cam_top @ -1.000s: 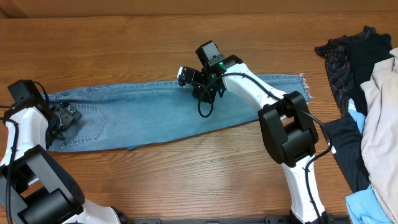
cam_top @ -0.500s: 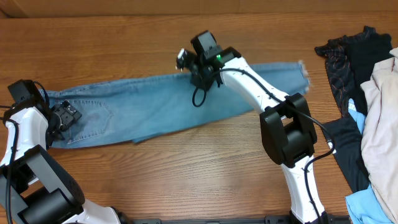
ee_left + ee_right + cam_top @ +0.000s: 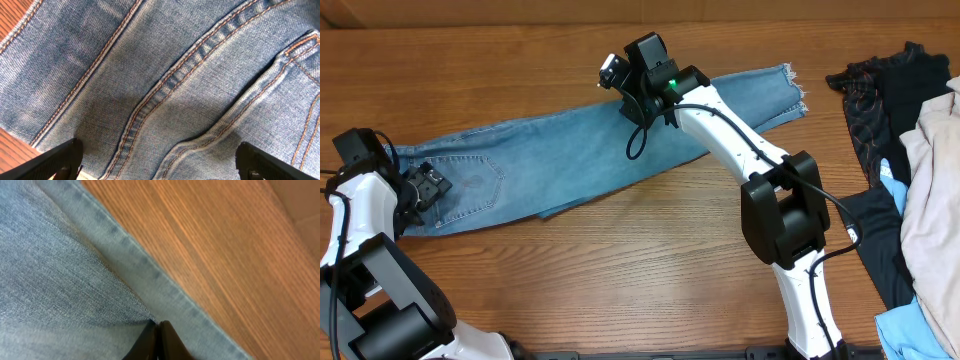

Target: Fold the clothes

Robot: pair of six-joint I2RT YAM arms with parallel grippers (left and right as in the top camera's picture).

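The light blue jeans (image 3: 550,160) lie lengthwise across the table, waist and back pocket at the left, frayed leg hems at the far right. My left gripper (image 3: 428,187) sits over the waist end with its fingers spread wide; in the left wrist view (image 3: 160,165) they straddle the denim seams (image 3: 165,75). My right gripper (image 3: 623,97) is at the far edge of the leg. In the right wrist view (image 3: 159,340) its fingers are shut on a pinch of the denim (image 3: 60,280) near its edge.
A pile of other garments lies at the right edge: a dark patterned one (image 3: 880,90), a beige cloth (image 3: 930,200) and a light blue piece (image 3: 920,335). Bare wooden table (image 3: 620,280) lies in front of the jeans.
My right gripper has moved toward the far side and slightly left, dragging the leg with it; the hem end has swung toward the back. The left arm has not moved.
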